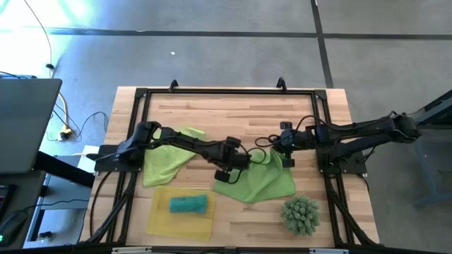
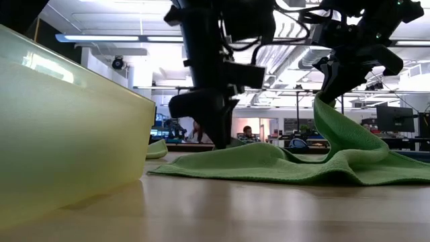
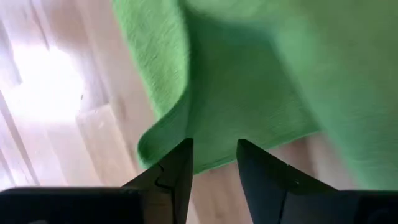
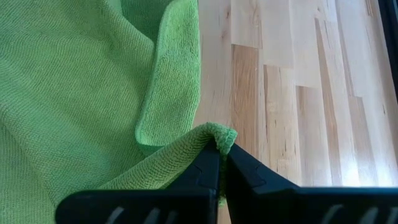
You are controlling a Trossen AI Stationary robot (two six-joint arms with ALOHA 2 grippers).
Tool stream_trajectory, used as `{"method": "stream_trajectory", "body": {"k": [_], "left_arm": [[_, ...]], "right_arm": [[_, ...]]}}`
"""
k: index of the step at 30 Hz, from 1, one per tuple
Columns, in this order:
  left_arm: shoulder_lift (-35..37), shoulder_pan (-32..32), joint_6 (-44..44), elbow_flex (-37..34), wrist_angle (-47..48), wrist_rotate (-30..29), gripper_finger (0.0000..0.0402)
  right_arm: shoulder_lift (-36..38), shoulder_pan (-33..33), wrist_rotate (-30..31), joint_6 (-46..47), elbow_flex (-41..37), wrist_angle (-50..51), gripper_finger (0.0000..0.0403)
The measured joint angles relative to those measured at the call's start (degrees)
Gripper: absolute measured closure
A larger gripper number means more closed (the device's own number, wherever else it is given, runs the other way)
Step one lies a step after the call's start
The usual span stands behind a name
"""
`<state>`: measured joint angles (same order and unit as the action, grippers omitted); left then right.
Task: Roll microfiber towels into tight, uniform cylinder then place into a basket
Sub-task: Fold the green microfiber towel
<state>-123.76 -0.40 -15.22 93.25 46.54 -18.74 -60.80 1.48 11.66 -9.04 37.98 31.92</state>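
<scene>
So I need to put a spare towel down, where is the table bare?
Bare wood runs along the far edge behind both arms, and between the yellow basket and the green spiky ball. The middle is crowded: two green towels, left gripper, right gripper.

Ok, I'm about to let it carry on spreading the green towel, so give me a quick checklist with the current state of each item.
1. Right gripper clamped on the green towel: ok, its fingers are shut on a pinched, lifted corner.
2. Left gripper ready to grab: ok, fingers apart just above the towel's edge, nothing held.
3. Towel lying flat: not ok, one side is pulled up off the table and folds show near the held corner.
4. Basket has room: ok, one rolled teal towel lies in it, with space beside.
5. Second green towel clear of the work: cannot tell, the left arm lies across it.
</scene>
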Motion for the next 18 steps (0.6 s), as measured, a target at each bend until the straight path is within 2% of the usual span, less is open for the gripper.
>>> {"method": "stream_trajectory", "body": {"k": [11,18], "left_arm": [[0.0,-3.37,-8.13,0.33,-3.1,-9.92,0.0287],[0.0,-0.82,-9.31,0.33,-6.6,-9.17,0.0287]], "right_arm": [[0.0,0.0,0.0,0.02,0.0,-0.02,0.0403],[0.0,0.02,-0.02,1.2,0.0,-0.02,0.0403]]}}
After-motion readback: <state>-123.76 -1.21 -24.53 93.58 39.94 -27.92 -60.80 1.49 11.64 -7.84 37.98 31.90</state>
